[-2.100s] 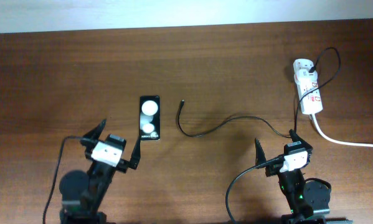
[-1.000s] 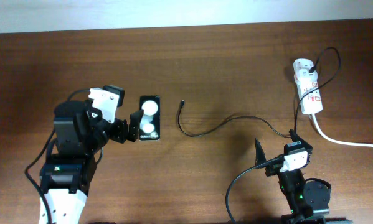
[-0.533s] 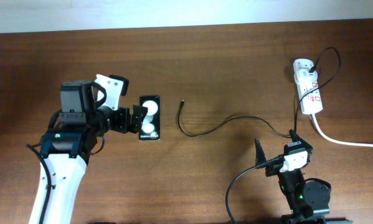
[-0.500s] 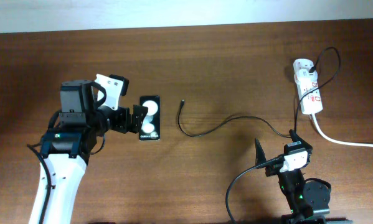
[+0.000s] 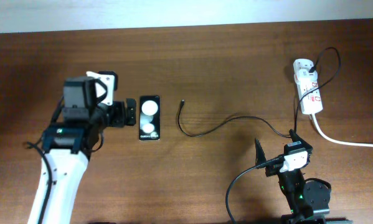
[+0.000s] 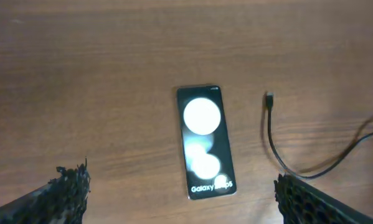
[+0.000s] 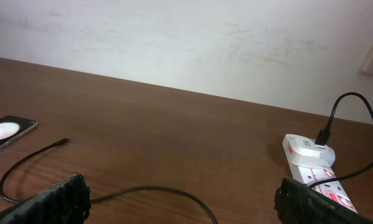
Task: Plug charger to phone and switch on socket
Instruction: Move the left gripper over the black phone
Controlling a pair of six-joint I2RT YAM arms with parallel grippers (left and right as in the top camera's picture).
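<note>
Overhead, left claw gapes just beside phone.

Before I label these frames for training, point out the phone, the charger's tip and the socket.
phone (image 6: 204, 142): left wrist view, middle of its screen.
charger (image 6: 269, 97): left wrist view, its connector tip.
socket (image 5: 309, 86): overhead view, the strip's white body.

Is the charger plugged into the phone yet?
No, the charger tip lies on the wood beside the phone, with a clear gap between them.
</note>
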